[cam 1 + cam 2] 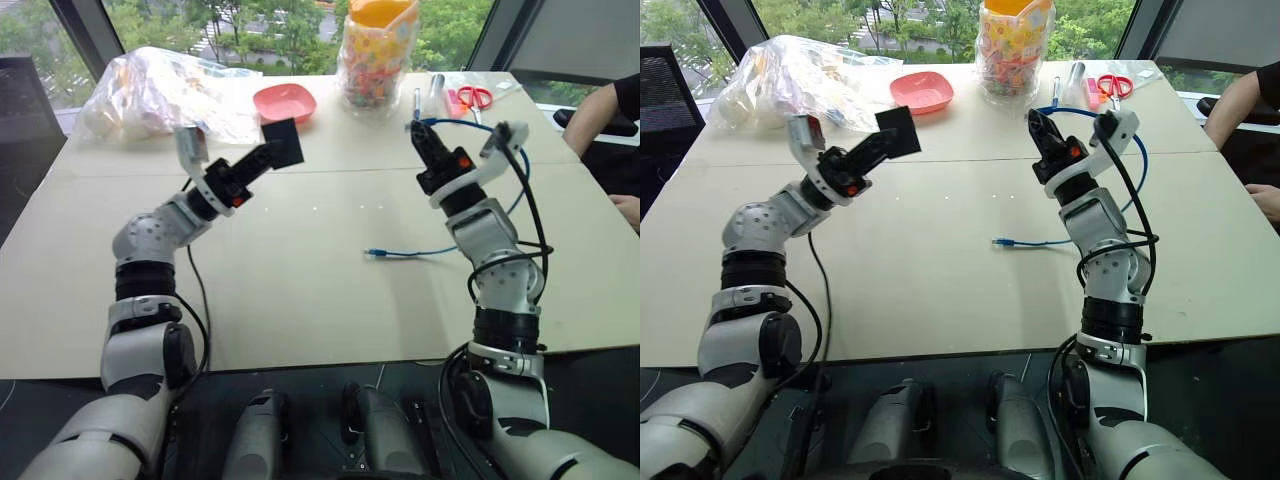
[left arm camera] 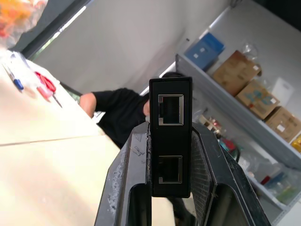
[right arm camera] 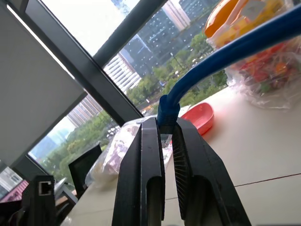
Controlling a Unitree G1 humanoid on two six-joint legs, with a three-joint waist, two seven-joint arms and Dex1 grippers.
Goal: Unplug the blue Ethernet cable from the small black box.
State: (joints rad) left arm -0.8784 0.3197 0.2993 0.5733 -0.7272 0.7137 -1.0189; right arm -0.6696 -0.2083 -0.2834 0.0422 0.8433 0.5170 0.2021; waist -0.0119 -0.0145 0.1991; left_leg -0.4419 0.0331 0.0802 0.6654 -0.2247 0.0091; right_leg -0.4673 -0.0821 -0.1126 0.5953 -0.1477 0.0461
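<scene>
Left end effector (image 1: 268,152) clamped on flat matte small black box (image 1: 283,142), right end effector (image 1: 421,133) pinching thin blue Ethernet cable (image 1: 420,251)

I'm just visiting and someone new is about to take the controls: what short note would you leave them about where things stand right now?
Left gripper: shut on the small flat matte black plastic box, held up above the beige table. Both of its sockets are empty.
Right gripper: shut on the thin bright blue Ethernet cable by its plug end, raised well apart from the box. The cable arcs down behind the arm; its other plug lies on the table.
Done: the cable is out of the box.
Left: it seems only setting both things down, if that is wanted.
</scene>
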